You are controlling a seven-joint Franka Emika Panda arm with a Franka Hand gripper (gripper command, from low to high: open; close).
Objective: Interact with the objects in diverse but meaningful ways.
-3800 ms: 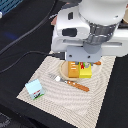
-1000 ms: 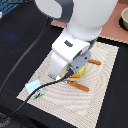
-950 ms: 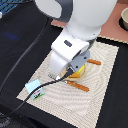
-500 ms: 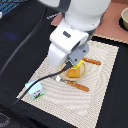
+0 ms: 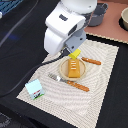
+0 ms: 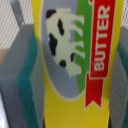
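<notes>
My gripper (image 5: 73, 52) is shut on a bright yellow rectangular box (image 5: 75, 54) and holds it just above a small round plate (image 5: 62, 70). In the wrist view the box (image 6: 75, 65) fills the frame, with a cow picture and a red "BUTTER" banner, clamped between grey and teal pads (image 6: 25, 85). An orange-yellow ridged block (image 5: 73, 69) lies on the plate. A small white carton with green-blue sides (image 5: 34, 89) stands at the mat's near corner, towards the exterior view's left. The brown sausage is out of view.
An orange-handled knife (image 5: 92, 61) lies beside the plate, and an orange-handled fork (image 5: 70, 82) lies in front of it, on a striped placemat (image 5: 102, 95). A grey pot (image 5: 98, 12) and a bowl (image 5: 123, 17) stand at the back. The arm hides part of the mat.
My gripper has risen over the plate, with the yellow box still in it.
</notes>
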